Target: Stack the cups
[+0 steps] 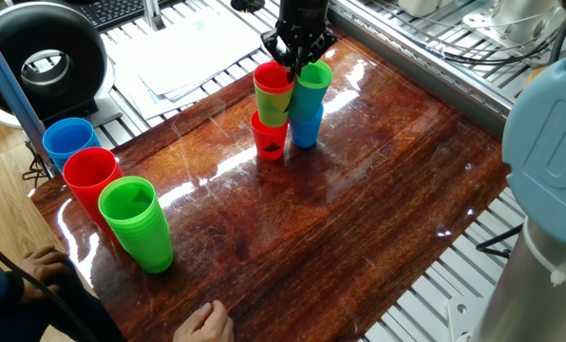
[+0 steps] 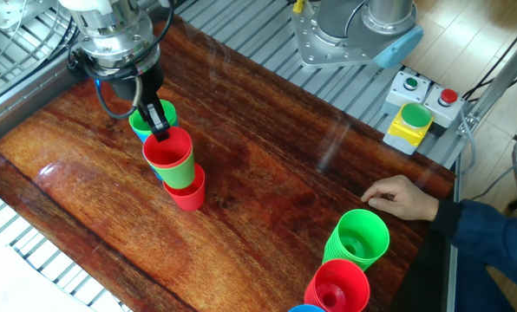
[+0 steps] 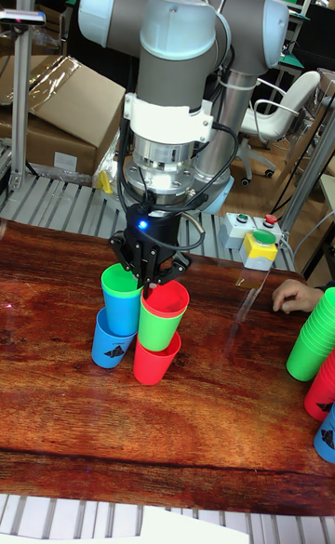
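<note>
So at this point the cups were already split into two little towers sitting side by side near the far edge of the table (image 1: 378, 209). One tower was a red cup (image 1: 270, 138) at the bottom, a green cup (image 1: 272, 106) nested in it, and another red cup (image 1: 273, 76) on top. Right next to it, touching or nearly so, two stacked blue cups (image 1: 306, 125) held a green cup (image 1: 311, 84). I counted six for sure; there was a second blue one in that stack.

The tool (image 3: 149, 282) hung right at the gap where the two towers' top rims met, fingers pointing down. From the tall view the fingers (image 2: 157, 120) looked close together with the tip around the rim of the top red cup, but whether it was actually pinching the wall of that cup or just parked there, I couldn't make out from any angle.

My guess on why it sat there: grabbing a cup by its rim wall is the easy way to lift a whole nested tower, so it looked set up to move one stack onto the other. Being that near both rims, a sloppy lift could nudge the neighbour tower.

The tall piles, green pile (image 1: 139, 224), red pile (image 1: 93, 180) and blue pile (image 1: 68, 142), stood well apart at the near corner.
</note>
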